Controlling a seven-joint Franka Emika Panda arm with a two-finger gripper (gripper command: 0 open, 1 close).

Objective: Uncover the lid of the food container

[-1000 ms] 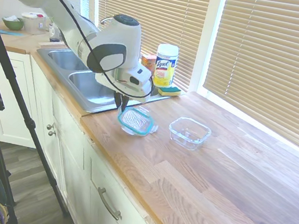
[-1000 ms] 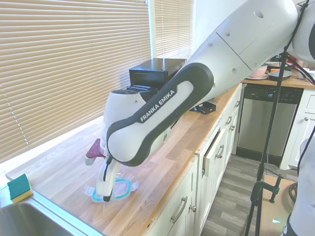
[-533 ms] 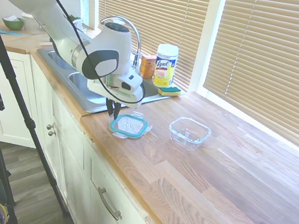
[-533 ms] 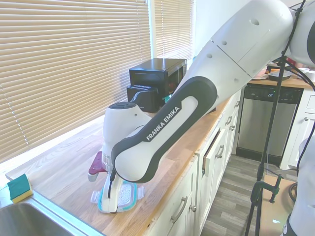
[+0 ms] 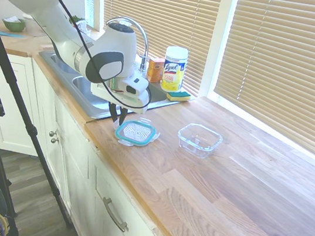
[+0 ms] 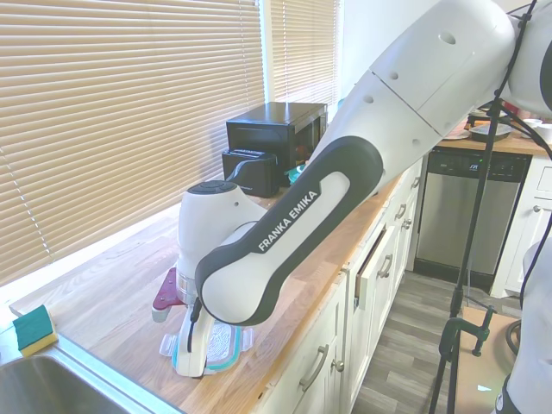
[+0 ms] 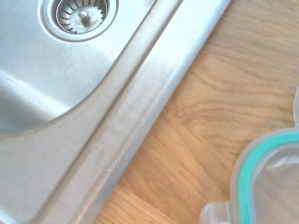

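The lid (image 5: 137, 132), teal-rimmed with a clear centre, lies flat on the wooden counter near the sink's corner; one of its corners also shows in the wrist view (image 7: 268, 182). The food container (image 5: 200, 140), a clear glass dish, stands uncovered on the counter to the lid's right, a short gap between them. My gripper (image 5: 117, 118) hangs just over the lid's sink-side edge with its dark fingers apart and nothing between them. In the second exterior view the lid (image 6: 222, 342) sits partly behind the gripper (image 6: 191, 355), and the arm hides the container.
A steel sink (image 5: 90, 93) with a faucet (image 5: 130, 24) lies left of the lid; its rim (image 7: 140, 107) runs close by. A yellow Lysol canister (image 5: 174, 68) and a sponge (image 5: 178, 95) stand by the window. A black appliance (image 6: 276, 129) sits further along the counter.
The lid, held tilted above the counter one second ago, has moved toward the sink and come down flat. The gripper has come down too and still hangs just over its edge.
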